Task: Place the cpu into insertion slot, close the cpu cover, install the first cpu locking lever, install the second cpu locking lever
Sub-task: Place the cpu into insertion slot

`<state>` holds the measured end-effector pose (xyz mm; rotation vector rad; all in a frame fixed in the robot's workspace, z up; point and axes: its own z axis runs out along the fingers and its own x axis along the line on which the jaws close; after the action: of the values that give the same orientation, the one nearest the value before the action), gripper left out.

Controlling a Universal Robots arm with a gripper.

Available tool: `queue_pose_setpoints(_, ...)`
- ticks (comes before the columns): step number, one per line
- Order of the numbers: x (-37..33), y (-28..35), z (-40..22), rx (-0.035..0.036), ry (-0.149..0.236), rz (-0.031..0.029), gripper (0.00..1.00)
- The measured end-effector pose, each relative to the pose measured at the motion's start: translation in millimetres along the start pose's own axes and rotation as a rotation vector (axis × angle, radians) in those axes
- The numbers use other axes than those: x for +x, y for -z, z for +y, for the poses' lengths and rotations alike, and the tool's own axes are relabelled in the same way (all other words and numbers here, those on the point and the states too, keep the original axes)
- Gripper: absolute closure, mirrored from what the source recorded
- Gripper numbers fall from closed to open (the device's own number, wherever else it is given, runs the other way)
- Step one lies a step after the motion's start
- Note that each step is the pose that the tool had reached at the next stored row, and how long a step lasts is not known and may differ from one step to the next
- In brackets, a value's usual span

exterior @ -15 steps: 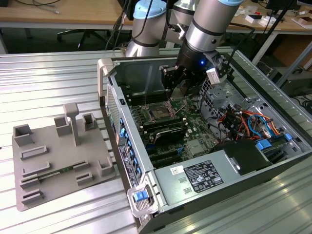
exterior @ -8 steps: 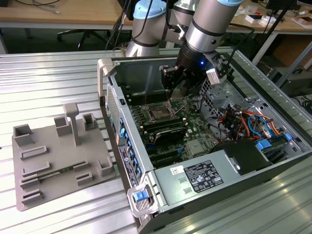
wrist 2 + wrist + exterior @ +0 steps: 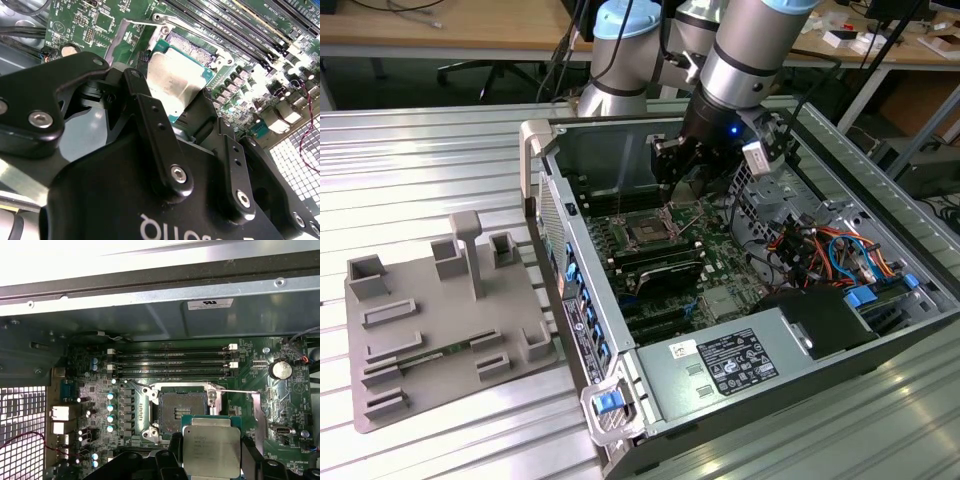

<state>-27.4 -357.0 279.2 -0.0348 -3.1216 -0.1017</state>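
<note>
My gripper [image 3: 677,185] reaches down into the open computer case and is shut on the cpu [image 3: 210,452], a flat square chip with a silver-grey top, clamped by its edges between the black fingers [image 3: 174,452]. In the second wrist view the cpu [image 3: 176,77] hangs just above the board. The insertion slot [image 3: 181,411], a dark square socket with a silver rim, lies bare beside the chip, which overlaps its near edge; it also shows as insertion slot [image 3: 648,232]. The cpu cover [image 3: 122,37] is swung open, away from the socket. A thin lever [image 3: 235,391] sticks out from the socket.
Long black memory slots [image 3: 170,362] run behind the socket, and a coin battery [image 3: 280,370] sits on the board. The case's metal wall [image 3: 150,315] rises close behind. Cables [image 3: 820,250] and a power supply [image 3: 730,362] fill the case's other end. A grey fixture [image 3: 440,320] lies on the table.
</note>
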Motion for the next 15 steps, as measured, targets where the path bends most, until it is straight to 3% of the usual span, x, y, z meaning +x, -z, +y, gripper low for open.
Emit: queue_pose_setpoints(15,0.0,-2.4,-0.2,0.0030,0.000,0.0000,0.45)
